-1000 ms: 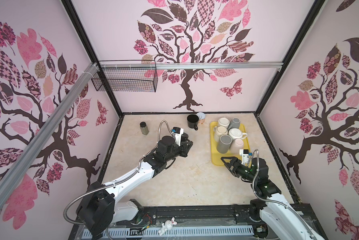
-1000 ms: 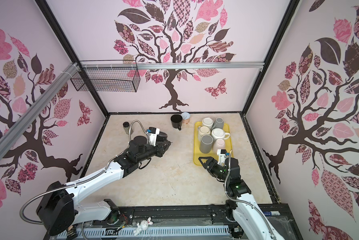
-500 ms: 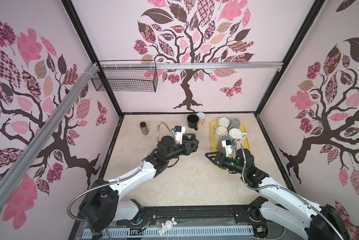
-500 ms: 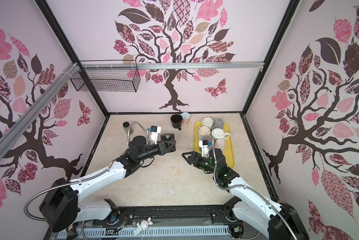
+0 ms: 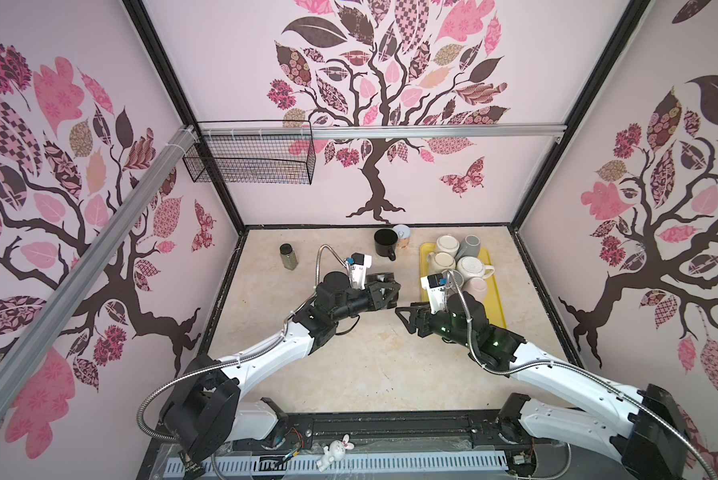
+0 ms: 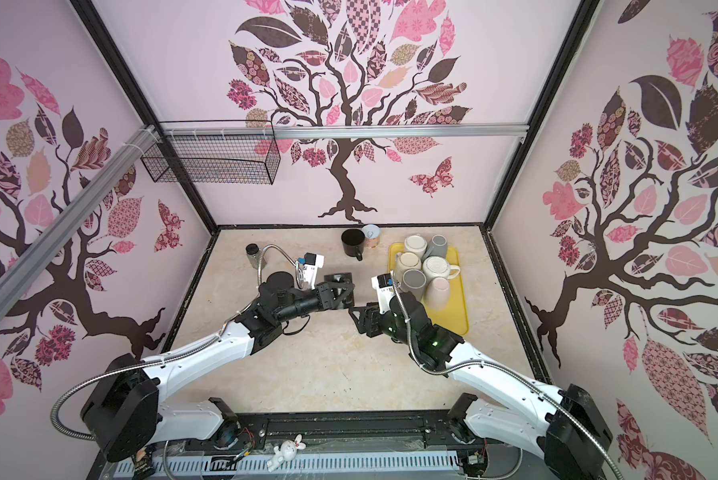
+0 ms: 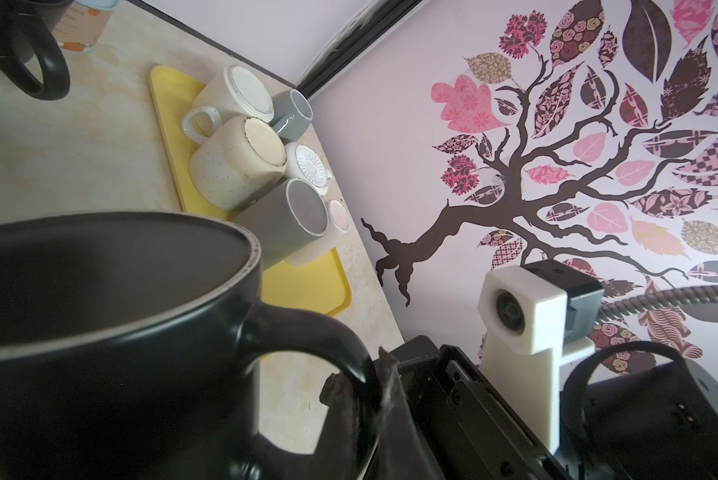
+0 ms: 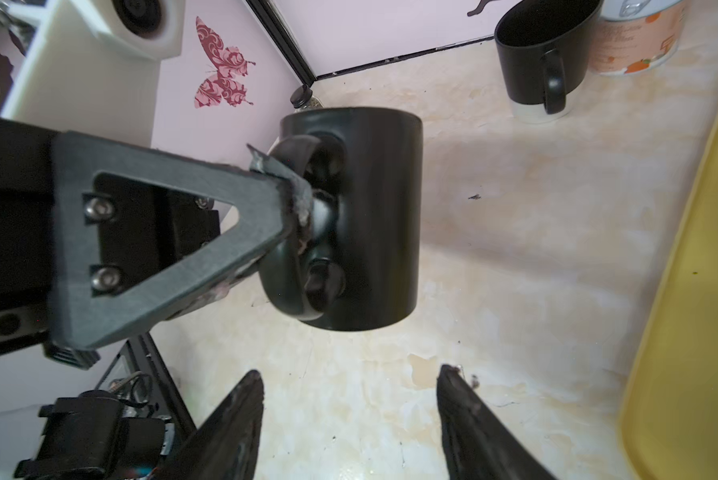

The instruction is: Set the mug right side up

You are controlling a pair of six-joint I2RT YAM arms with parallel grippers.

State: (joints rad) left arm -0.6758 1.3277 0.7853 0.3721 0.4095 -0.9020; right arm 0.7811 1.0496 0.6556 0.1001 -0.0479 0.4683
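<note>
**Black mug hanging sideways over the middle of the table**

Nearest to me, a small white rabbit figurine [image 5: 335,451] is sitting on the black base frame [image 5: 390,426] that both white arms are rising from. Beyond it, the beige, marble-patterned tabletop [image 5: 349,374] is lying bare up to the middle, where the two grippers are facing each other.

The left gripper [image 8: 297,199] is pinching the handle of the black mug [image 8: 374,216]. It is holding the mug tipped on its side a little left of centre, seemingly clear of the surface and throwing a shadow on it. I cannot tell which end is the mouth. Just to the right, the right gripper [image 8: 351,374] is pointing at the mug with its fingers [image 8: 241,415] spread apart and nothing between them.

Further right, a yellow tray [image 5: 496,316] is lying along the right edge. It is carrying a cluster of mugs [image 6: 434,266] in cream, grey, white and pink, most of them showing their bottoms.

At the far edge, a second black mug [image 5: 384,242] is standing mouth up beside a printed can [image 5: 403,236]. A small jar [image 5: 287,256] is standing alone at the far left.

Pink walls with a tree decal [image 5: 376,166] are closing in the table on three sides. A wire basket [image 5: 249,162] is hanging from an aluminium rail [image 5: 432,132] on the far wall.
</note>
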